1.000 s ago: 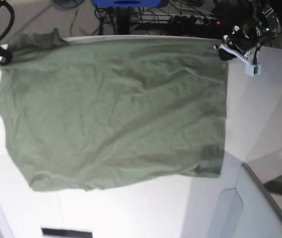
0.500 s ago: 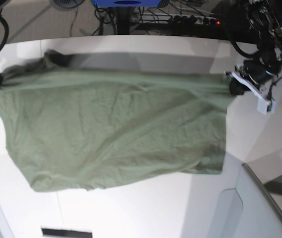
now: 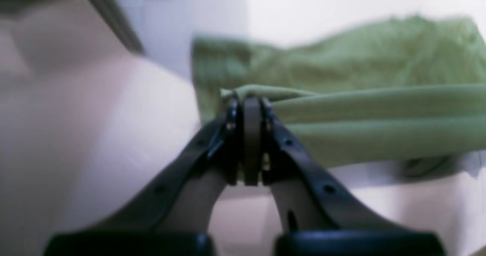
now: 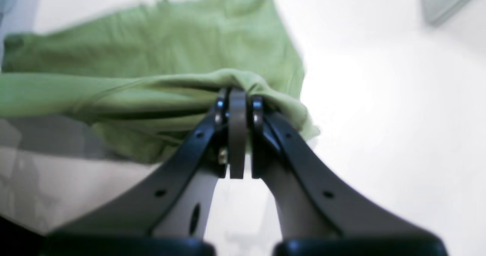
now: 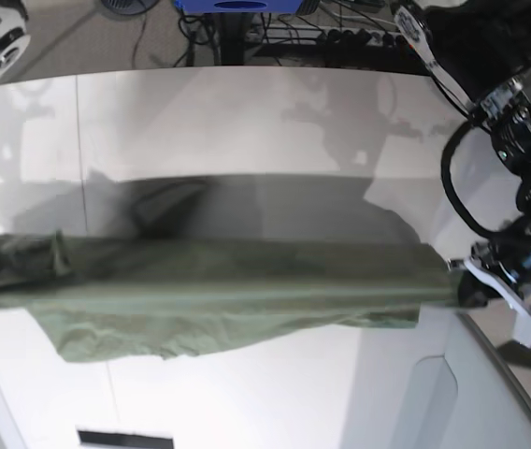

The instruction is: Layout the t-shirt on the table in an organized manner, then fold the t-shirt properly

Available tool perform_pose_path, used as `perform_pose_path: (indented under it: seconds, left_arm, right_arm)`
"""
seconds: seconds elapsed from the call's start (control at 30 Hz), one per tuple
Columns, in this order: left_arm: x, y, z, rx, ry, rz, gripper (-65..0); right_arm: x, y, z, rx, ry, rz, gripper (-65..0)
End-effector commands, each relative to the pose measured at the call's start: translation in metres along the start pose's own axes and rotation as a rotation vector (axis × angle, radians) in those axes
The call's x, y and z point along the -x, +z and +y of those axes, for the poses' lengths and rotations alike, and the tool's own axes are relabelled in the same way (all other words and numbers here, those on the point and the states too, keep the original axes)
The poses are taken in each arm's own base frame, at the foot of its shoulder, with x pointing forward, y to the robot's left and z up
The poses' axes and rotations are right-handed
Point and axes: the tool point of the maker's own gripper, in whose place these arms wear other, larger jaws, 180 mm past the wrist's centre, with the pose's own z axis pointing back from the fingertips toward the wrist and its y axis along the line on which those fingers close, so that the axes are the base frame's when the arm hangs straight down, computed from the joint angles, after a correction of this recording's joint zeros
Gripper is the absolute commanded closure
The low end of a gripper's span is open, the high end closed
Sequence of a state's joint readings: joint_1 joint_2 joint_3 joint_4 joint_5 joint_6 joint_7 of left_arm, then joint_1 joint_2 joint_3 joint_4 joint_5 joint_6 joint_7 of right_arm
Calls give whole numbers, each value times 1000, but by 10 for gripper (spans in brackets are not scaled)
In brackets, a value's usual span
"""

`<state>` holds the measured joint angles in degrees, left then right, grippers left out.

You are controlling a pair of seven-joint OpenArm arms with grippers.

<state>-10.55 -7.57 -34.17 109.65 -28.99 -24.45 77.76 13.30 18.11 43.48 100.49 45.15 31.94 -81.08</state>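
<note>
Across the frame's lower half, we've dragged the t-shirt point(image 5: 209, 290) forward over the desk point(image 5: 247, 122), left pincer point(image 3: 246, 104) and right pincer point(image 4: 236, 96) both clamped on cloth—fold forming.

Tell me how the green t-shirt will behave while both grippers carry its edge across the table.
Probably floppy: the t-shirt sags in a band between the left gripper and the right gripper. Likely light, since pinches at two corners lift that edge. It seems to drag rather than slide freely, its lower part lying wrinkled on the table.
</note>
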Motion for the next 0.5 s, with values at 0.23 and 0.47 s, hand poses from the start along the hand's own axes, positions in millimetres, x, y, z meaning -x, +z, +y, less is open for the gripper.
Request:
perform_pose_path:
  seconds: [0.23, 0.47]
  left_arm:
    - [-118, 12, -33, 52, -132, -260, 0]
    - [-196, 42, -42, 54, -167, -448, 0]
  right_arm:
    - [-95, 15, 13, 4, 151, -176, -2]
    - [-150, 40, 11, 30, 188, -318, -2]
